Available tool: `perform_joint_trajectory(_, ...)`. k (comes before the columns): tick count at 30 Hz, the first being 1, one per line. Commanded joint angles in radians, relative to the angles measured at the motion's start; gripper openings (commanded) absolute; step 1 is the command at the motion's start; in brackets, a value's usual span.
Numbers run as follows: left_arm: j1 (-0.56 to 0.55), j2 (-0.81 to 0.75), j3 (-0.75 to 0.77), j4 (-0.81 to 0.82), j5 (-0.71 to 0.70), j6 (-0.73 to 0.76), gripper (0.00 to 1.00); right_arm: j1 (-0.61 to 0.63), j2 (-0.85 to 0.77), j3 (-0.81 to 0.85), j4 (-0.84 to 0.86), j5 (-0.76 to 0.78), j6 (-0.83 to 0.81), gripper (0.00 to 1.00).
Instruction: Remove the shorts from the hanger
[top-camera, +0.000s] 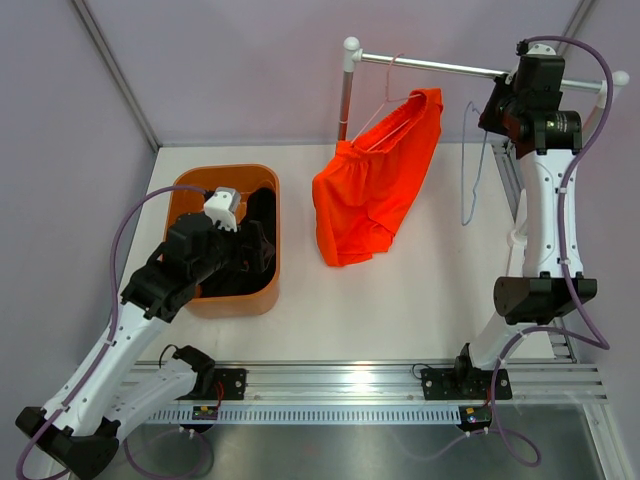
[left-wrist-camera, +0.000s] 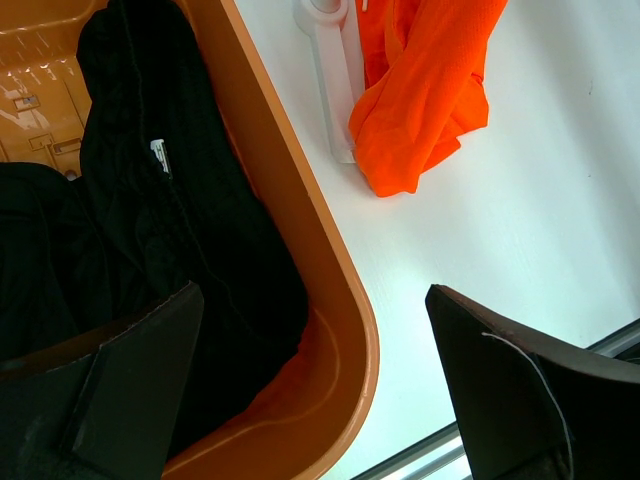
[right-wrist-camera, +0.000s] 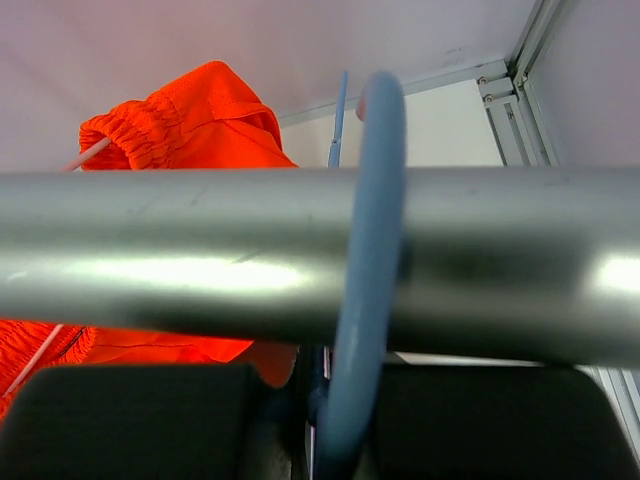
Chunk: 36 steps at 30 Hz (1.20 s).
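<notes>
At left edge of desk (top-camera: 430, 300), left gripper (left-wrist-camera: 312, 300) apart above bin (left-wrist-camera: 300, 230) of black shorts (left-wrist-camera: 170, 230); right gripper (right-wrist-camera: 320, 420) clamped on blue hanger (right-wrist-camera: 372, 250); orange shorts (top-camera: 375, 190) hanging.

orange plastic tub (top-camera: 276, 250) on the left of the white table (top-camera: 430, 290), rim rounded (left-wrist-camera: 335, 290). metal rail (top-camera: 440, 67) runs across the back at the top, held on an upright pole (top-camera: 345, 105). blue hanger (top-camera: 466, 170) hangs bare from the rail near its right end, its hook (right-wrist-camera: 365, 300) over the rail (right-wrist-camera: 180, 250). aluminium track (top-camera: 350, 380) along the near edge.
</notes>
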<state>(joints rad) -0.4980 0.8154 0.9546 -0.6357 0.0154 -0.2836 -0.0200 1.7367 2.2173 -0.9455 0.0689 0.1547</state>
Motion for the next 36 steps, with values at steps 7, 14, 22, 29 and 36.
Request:
perform_joint_trajectory(7,-0.004,0.004,-0.002,0.033,-0.002,0.02,0.99,-0.003,-0.098,-0.044,-0.049,0.043,0.055,0.39)
perform_joint_trajectory(14,-0.004,0.002,-0.002,0.031,-0.009,0.02,0.99,-0.003,-0.143,-0.011,-0.099,0.057,0.086,0.59)
perform_joint_trajectory(22,-0.004,0.01,-0.001,0.031,-0.011,0.02,0.99,-0.003,-0.249,-0.021,-0.115,0.109,0.137,0.64)
perform_joint_trajectory(29,-0.004,0.019,0.003,0.033,-0.002,0.018,0.99,0.109,-0.332,0.022,-0.114,0.133,0.171,0.67)
perform_joint_trajectory(36,-0.004,0.022,0.003,0.031,-0.008,0.018,0.99,0.405,-0.227,0.079,-0.119,0.304,0.195,0.68)
